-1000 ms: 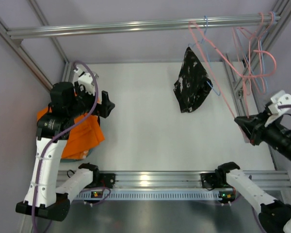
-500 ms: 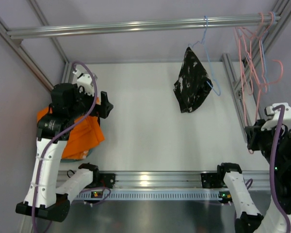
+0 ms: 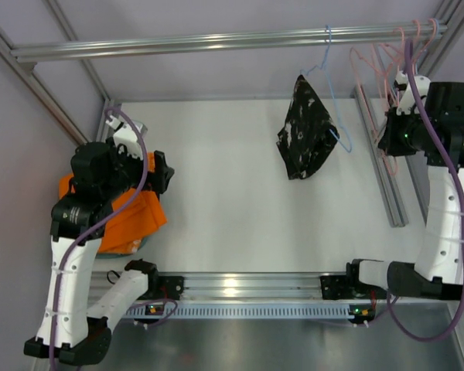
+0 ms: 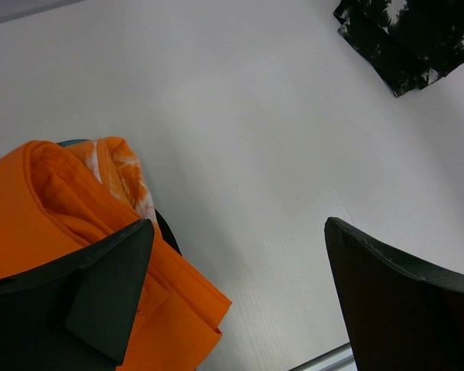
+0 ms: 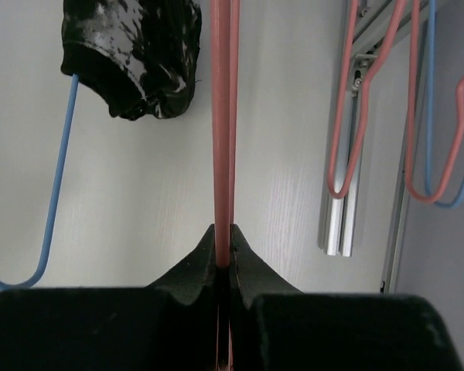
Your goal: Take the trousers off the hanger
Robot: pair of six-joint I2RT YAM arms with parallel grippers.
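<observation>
The bright orange trousers lie folded on the table at the left, off any hanger. They also show in the left wrist view, under my left finger. My left gripper is open and empty, high above the trousers' right edge. My right gripper is raised at the back right below the rail. It is shut on the thin pale pink wire hanger, which is bare and runs straight up from the jaws.
A black white-speckled garment hangs on a light blue hanger from the rail. More pink and blue hangers hang at the back right by an aluminium post. An orange cloth with whitish patches lies beside the trousers.
My right arm has swung from the middle right to the back right near the rail, carrying the pink hanger. My left gripper has shifted slightly left.
</observation>
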